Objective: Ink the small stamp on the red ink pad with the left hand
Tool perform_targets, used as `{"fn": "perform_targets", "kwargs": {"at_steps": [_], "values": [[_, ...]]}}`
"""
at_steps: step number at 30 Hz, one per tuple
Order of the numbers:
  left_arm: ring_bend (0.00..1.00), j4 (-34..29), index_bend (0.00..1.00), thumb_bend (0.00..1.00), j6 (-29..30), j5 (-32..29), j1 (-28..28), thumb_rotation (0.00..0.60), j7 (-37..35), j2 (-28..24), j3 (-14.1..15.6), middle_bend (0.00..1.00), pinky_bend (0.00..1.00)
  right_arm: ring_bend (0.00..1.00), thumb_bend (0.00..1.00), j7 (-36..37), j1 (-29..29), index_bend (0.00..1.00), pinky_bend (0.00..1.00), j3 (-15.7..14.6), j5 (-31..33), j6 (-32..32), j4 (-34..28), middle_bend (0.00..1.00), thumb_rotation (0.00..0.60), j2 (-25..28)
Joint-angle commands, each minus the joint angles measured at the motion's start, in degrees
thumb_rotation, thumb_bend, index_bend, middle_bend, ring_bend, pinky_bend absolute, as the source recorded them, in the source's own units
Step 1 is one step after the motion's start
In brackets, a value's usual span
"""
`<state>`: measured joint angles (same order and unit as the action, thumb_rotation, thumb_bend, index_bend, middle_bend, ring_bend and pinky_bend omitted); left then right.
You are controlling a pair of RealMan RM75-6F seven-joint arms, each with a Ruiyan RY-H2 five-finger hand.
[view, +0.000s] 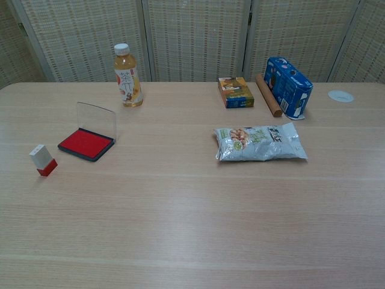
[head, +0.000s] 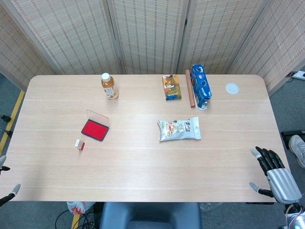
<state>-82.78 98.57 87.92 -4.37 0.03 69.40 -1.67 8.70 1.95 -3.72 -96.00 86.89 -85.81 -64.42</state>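
A staged test room, this, more lab than home: the long pale wood-grain table [head: 143,157] sits boxed in by woven beige folding screens [head: 147,33] right behind it. Below the table's near-left corner, yellow floor tape [head: 12,117] and loose cables [head: 64,219].

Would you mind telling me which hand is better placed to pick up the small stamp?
The left hand: it sits at the table's near-left edge, the side where the small stamp stands beside the red ink pad. The right hand is at the near-right edge, open.
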Motion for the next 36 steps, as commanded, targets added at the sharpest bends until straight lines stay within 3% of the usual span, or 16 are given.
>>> {"fn": "perform_targets", "kwargs": {"at_steps": [1, 7, 11, 14, 18, 25, 30, 36], "values": [[0.21, 0.17, 0.06, 0.23, -0.38, 0.08, -0.03, 0.600, -0.83, -0.17, 0.11, 0.38, 0.38, 0.00, 0.16, -0.22, 0.15, 0.00, 0.00, 0.06, 0.04, -0.22, -0.10, 0.00, 0.600, -0.07], [0.22, -1.03, 0.06, 0.23, -0.78, 3.52, 1.48, 0.600, -0.68, -1.50, 0.42, 0.42, 0.38, 0.00, 0.16, 0.55, 0.39, 0.00, 0.00, 0.00, -0.14, -0.44, -0.40, 0.00, 0.600, 0.13], [0.57, -4.80, 0.12, 0.23, -7.20, 6.71, 7.08, 0.600, -3.67, -7.15, 0.07, 0.80, 0.43, 0.00, 0.17, 0.95, 0.59, 0.00, 0.00, 0.39, 0.68, -0.88, -0.04, 0.00, 0.600, 0.29], [0.73, -8.97, 0.23, 0.23, -16.22, 4.95, 12.47, 0.600, -3.48, -12.65, -1.16, 0.92, 0.50, 0.00, 0.18, 0.78, 0.48, 0.00, 0.00, 0.70, 1.97, -1.37, -0.24, 0.00, 0.600, 0.42], [0.76, -13.02, 0.28, 0.23, -26.95, 2.93, 19.70, 0.600, 1.63, -15.51, -3.21, 0.95, 0.52, 0.00, 0.18, 0.69, 0.44, 0.00, 0.00, 1.06, 2.67, -1.44, -0.41, 0.00, 0.600, 0.50], [0.77, -14.00, 0.30, 0.23, -43.23, -5.83, 29.91, 0.600, 10.39, -14.00, -6.06, 0.96, 0.53, 0.00, 0.18, 1.17, 1.11, 0.00, 0.00, 1.23, 2.78, -2.52, -0.63, 0.00, 0.600, 0.63], [0.77, -10.01, 0.31, 0.23, -49.35, -10.42, 34.62, 0.600, 11.43, -10.62, -7.01, 0.96, 0.53, 0.00, 0.18, 2.50, 2.29, 0.00, 0.00, 0.88, 3.05, -5.22, -0.35, 0.00, 0.600, 1.00], [0.76, -3.96, 0.32, 0.23, -54.21, -11.65, 38.35, 0.600, 9.00, -5.72, -6.42, 0.96, 0.53, 0.00, 0.18, 3.82, 2.35, 0.00, 0.00, 1.20, 3.52, -5.04, -0.01, 0.00, 0.600, 1.22]]}}
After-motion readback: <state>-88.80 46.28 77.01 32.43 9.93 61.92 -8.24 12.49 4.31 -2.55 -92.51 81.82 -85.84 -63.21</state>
